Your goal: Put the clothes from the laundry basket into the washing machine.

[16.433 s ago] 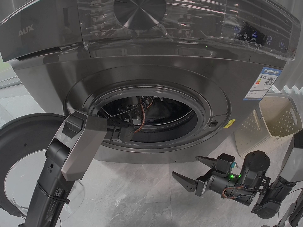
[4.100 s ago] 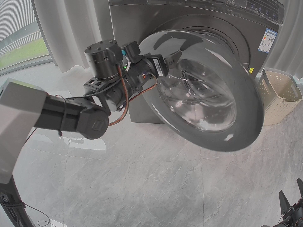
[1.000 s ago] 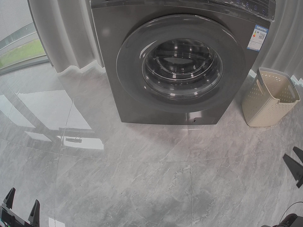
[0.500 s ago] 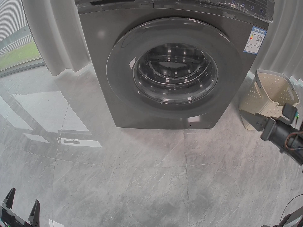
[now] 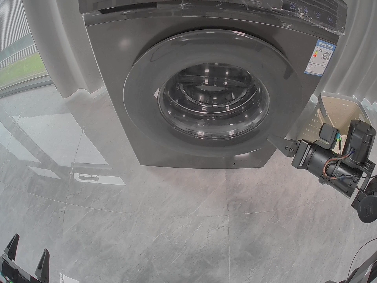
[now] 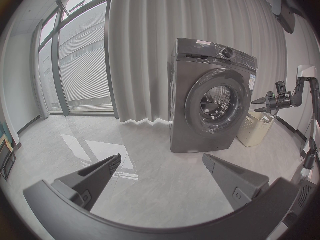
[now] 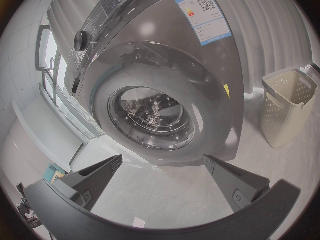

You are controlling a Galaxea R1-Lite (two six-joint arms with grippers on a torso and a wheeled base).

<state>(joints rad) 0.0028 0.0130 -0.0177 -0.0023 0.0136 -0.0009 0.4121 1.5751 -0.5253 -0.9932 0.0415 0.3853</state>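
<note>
Though shut, looks stiff and slick — best hooked at rim of door [image 5: 143,99] with right gripper [image 7: 161,157], spread wide.

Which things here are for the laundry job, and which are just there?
For the job: washing machine, its shut door, basket, right gripper, left gripper.
Just there: curtain, window, floor.
</note>
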